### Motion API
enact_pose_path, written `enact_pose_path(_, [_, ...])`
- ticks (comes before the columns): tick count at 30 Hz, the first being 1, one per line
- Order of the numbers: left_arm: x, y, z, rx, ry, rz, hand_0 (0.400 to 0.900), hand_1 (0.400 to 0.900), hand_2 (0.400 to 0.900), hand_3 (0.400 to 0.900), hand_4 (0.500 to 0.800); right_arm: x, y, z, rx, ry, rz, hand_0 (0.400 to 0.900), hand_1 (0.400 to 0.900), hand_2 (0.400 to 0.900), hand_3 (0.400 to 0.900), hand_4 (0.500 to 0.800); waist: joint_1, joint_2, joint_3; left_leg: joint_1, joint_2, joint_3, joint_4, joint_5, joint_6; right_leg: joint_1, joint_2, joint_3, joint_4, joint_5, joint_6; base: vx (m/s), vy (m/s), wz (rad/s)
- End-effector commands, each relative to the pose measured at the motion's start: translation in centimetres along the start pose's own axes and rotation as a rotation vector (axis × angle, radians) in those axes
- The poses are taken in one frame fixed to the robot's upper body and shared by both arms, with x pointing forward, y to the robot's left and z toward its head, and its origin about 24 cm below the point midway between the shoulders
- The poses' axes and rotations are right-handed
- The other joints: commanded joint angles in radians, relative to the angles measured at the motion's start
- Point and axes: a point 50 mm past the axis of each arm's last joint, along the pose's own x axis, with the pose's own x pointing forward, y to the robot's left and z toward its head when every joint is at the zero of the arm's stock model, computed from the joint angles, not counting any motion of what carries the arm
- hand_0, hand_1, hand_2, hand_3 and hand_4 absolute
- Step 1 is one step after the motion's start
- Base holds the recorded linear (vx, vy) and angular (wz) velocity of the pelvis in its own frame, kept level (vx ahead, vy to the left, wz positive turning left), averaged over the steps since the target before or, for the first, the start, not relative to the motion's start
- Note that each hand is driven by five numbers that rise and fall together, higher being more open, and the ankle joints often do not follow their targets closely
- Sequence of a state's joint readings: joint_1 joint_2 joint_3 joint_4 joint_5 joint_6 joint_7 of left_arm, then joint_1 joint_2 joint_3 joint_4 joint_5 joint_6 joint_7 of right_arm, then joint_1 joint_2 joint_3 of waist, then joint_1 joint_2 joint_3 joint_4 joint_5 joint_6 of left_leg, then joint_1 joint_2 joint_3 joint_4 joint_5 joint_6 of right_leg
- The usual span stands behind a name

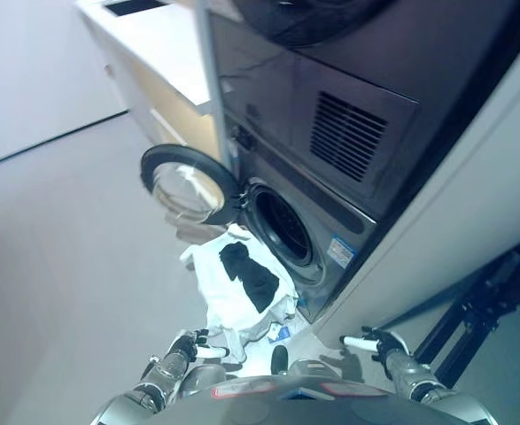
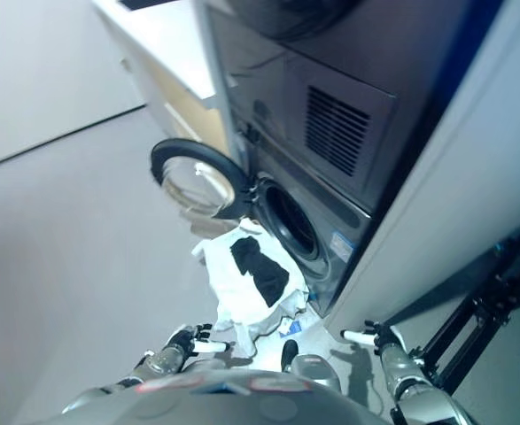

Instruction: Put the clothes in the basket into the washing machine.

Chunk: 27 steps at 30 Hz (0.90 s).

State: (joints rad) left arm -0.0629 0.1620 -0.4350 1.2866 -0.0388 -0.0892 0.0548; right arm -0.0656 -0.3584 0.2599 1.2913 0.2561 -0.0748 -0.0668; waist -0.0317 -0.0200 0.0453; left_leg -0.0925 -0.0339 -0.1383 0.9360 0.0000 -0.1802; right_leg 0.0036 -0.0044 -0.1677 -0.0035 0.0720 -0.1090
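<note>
Down low, by the view's bottom edge: both hands are up, neither holding anything.
Left hand (image 1: 189, 345): fingers loosely spread, white tips pointing toward the pile, just beside its near edge; whether they touch the cloth I can't tell.
Right hand (image 1: 376, 342): fingers relaxed, one white tip stretched out to the left, hovering over bare floor (image 1: 56, 266), well apart from the clothes.
Nearer hand: the left, clearly; the right has open floor between it and the heap.
Clothes (image 1: 233, 288): a white heap with a black piece (image 1: 251, 274) lying on top, sitting on the floor right in front of the washer; the basket itself is not visible under the cloth.
Long axis: the pile runs from the left hand up and away toward the drum opening.
Washer (image 1: 282, 221): door (image 1: 187, 184) swung wide open to the left, round opening dark and unblocked, just beyond the pile's far end.
Judgement: the move looks like a short reach forward with the left hand, then a lift along that same line into the drum.
</note>
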Motion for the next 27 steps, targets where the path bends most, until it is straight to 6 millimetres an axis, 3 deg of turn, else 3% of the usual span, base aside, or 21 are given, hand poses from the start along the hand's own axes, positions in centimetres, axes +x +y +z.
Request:
enact_pose_path(1, [0.3,3.7,4.7,0.045,-0.169,0.120,0.900,0.900,0.900,0.900,0.800,0.2,-0.9,3.9,0.027,-0.149,-0.041,0.900,0.900,0.900,0.900,0.800,0.038,-0.033,0.110,-0.078,0.025,0.057,-0.175,0.092,0.126,0.050,-0.022,0.140,0.002,-0.010,0.119,0.35,-0.021,-1.47])
enact_pose_path(2, [0.3,3.9,4.8,0.046,-0.177,0.131,0.900,0.900,0.900,0.900,0.800,0.2,-0.9,3.9,0.035,-0.156,-0.042,0.900,0.900,0.900,0.900,0.800,0.041,-0.036,0.105,-0.092,0.051,0.049,-0.268,0.110,0.128,0.056,-0.022,0.152,0.003,-0.020,0.123,0.34,0.081,-1.02])
enact_pose_path(3, [0.3,4.0,4.9,0.066,-0.180,0.134,0.900,0.900,0.900,0.900,0.800,0.2,-1.2,3.8,0.041,-0.153,-0.054,0.900,0.900,0.900,0.900,0.800,0.053,-0.022,0.106,-0.067,0.107,0.042,-0.437,0.124,0.124,0.080,-0.010,0.174,0.003,-0.040,0.131,0.33,0.103,-0.71])
enact_pose_path(4, [0.3,3.9,5.0,0.098,-0.180,0.129,0.900,0.900,0.900,0.900,0.800,0.2,-1.3,3.9,0.050,-0.157,-0.057,0.900,0.900,0.900,0.900,0.800,0.049,-0.014,0.098,-0.050,0.137,0.032,-0.555,0.147,0.116,0.087,-0.008,0.187,0.000,-0.049,0.140,0.35,0.136,-0.69])
enact_pose_path(7, [0.4,3.5,5.0,0.235,-0.173,0.095,0.900,0.900,0.900,0.900,0.800,0.1,-3.1,5.4,0.079,-0.212,-0.090,0.900,0.900,0.900,0.900,0.800,0.033,0.032,0.080,0.011,0.189,-0.012,-0.881,0.185,0.082,0.124,0.005,0.252,-0.022,-0.082,0.163,0.34,0.185,-0.88])
enact_pose_path(9, [0.4,3.6,5.5,0.298,-0.191,0.088,0.900,0.900,0.900,0.900,0.800,-0.2,-4.8,6.6,0.168,-0.276,-0.130,0.900,0.900,0.900,0.900,0.800,0.011,0.061,0.071,0.017,0.210,0.018,-0.985,0.223,0.051,0.149,-0.004,0.271,-0.021,-0.108,0.172,0.31,0.251,-0.58])
enact_pose_path(10, [0.4,3.9,5.7,0.303,-0.200,0.089,0.900,0.900,0.900,0.900,0.800,-0.5,-5.7,7.2,0.198,-0.308,-0.140,0.900,0.900,0.900,0.900,0.800,0.001,0.076,0.065,0.042,0.208,0.047,-1.009,0.211,0.048,0.152,-0.011,0.271,-0.016,-0.118,0.177,0.26,0.245,-0.58])
enact_pose_path(11, [0.4,3.9,5.7,0.334,-0.201,0.087,0.900,0.900,0.900,0.900,0.800,-0.5,-6.0,7.4,0.200,-0.317,-0.143,0.900,0.900,0.900,0.900,0.800,0.005,0.088,0.058,0.054,0.196,0.015,-1.023,0.211,0.050,0.153,-0.012,0.282,-0.014,-0.125,0.177,0.22,0.234,-0.45])
enact_pose_path(13, [0.4,4.0,6.6,0.446,-0.228,0.083,0.900,0.900,0.900,0.900,0.800,-0.7,-6.7,7.8,0.205,-0.337,-0.160,0.900,0.900,0.900,0.900,0.800,-0.009,0.096,0.049,0.053,0.187,0.040,-1.000,0.199,0.048,0.152,-0.039,0.280,-0.009,-0.125,0.191,0.19,0.228,-0.41])
enact_pose_path(14, [0.3,4.2,7.1,0.504,-0.252,0.093,0.900,0.900,0.900,0.900,0.800,-0.7,-7.0,8.1,0.188,-0.340,-0.166,0.900,0.900,0.900,0.900,0.800,-0.005,0.097,0.045,0.058,0.165,0.019,-0.999,0.178,0.063,0.145,-0.055,0.293,-0.007,-0.118,0.202,0.20,0.226,-0.47])
enact_pose_path(19, [-0.5,6.2,11.1,0.817,-0.400,0.189,0.900,0.900,0.900,0.900,0.800,-1.2,-7.3,9.5,0.141,-0.403,-0.169,0.900,0.900,0.900,0.900,0.800,-0.005,0.101,0.042,0.074,0.114,0.113,-1.014,0.124,0.107,0.094,-0.122,0.324,0.033,-0.110,0.253,0.16,0.200,-0.56])
enact_pose_path(20, [-0.5,6.2,11.1,0.818,-0.399,0.190,0.900,0.900,0.900,0.900,0.800,-1.1,-7.3,9.5,0.142,-0.403,-0.168,0.900,0.900,0.900,0.900,0.800,0.000,0.099,0.041,0.073,0.114,0.118,-1.014,0.124,0.108,0.088,-0.122,0.330,0.038,-0.112,0.254,-0.06,0.141,-1.11])
enact_pose_path(21, [-1.1,7.5,12.7,0.893,-0.460,0.258,0.900,0.900,0.900,0.900,0.800,-1.5,-7.0,12.0,0.117,-0.483,-0.165,0.900,0.900,0.900,0.900,0.800,0.014,0.103,0.079,0.075,0.123,0.175,-1.020,0.103,0.117,0.008,-0.144,0.242,0.090,-0.102,0.270,-0.17,0.099,-1.20])
enact_pose_path(23, [-2.0,8.8,14.4,0.971,-0.528,0.325,0.900,0.900,0.900,0.900,0.800,-2.0,-7.1,14.2,0.104,-0.553,-0.178,0.900,0.900,0.900,0.900,0.800,0.043,0.101,0.107,0.061,0.136,0.225,-1.023,0.091,0.104,-0.046,-0.177,0.067,0.092,-0.073,0.274,-0.16,0.057,-0.95])
enact_pose_path(24, [-2.5,9.5,15.0,0.999,-0.558,0.359,0.900,0.900,0.900,0.900,0.800,-2.2,-7.0,14.6,0.109,-0.572,-0.179,0.900,0.900,0.900,0.900,0.800,0.041,0.096,0.116,0.050,0.139,0.230,-1.022,0.091,0.099,-0.053,-0.178,0.036,0.079,-0.060,0.272,-0.04,-0.001,0.00])
enact_pose_path(27, [-3.3,10.6,16.1,1.099,-0.600,0.411,0.900,0.900,0.900,0.900,0.800,-2.4,-7.4,14.4,0.119,-0.588,-0.194,0.900,0.900,0.900,0.900,0.800,0.029,0.085,0.141,0.028,0.141,0.224,-1.011,0.099,0.100,-0.060,-0.165,0.048,0.074,-0.068,0.266,-0.04,0.003,0.20])
